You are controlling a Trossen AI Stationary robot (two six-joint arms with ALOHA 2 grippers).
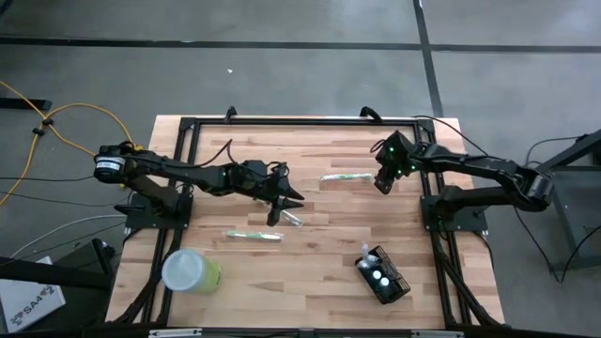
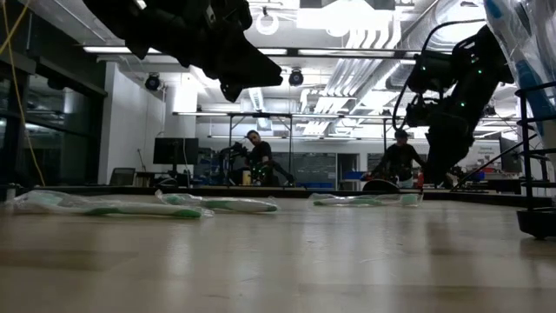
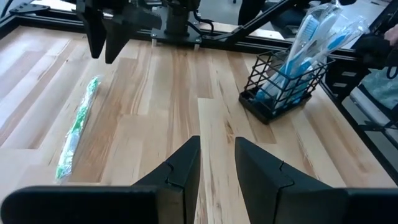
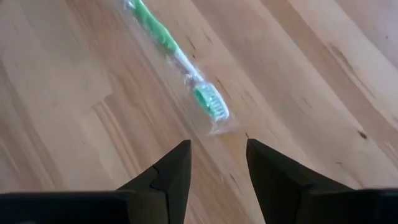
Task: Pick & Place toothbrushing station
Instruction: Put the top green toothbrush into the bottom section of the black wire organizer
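Observation:
The toothbrushing station (image 1: 383, 277), a black wire-mesh holder (image 3: 283, 84) with blue wrapped toothbrushes standing in it, rests on the table near the front right. My right gripper (image 4: 217, 165) hangs open just above the table, short of the head end of a green wrapped toothbrush (image 4: 180, 62) that lies flat at the far right (image 1: 346, 176). My left gripper (image 3: 217, 162) is open and empty, raised over the table's middle (image 1: 286, 199). Two more green wrapped toothbrushes (image 1: 255, 236) (image 1: 292, 219) lie flat below and beside it.
A lime-green cup with a whitish lid (image 1: 191, 272) lies at the front left. A black frame rail (image 1: 282, 120) runs round the table's edges. In the low view, people stand in the room behind the table.

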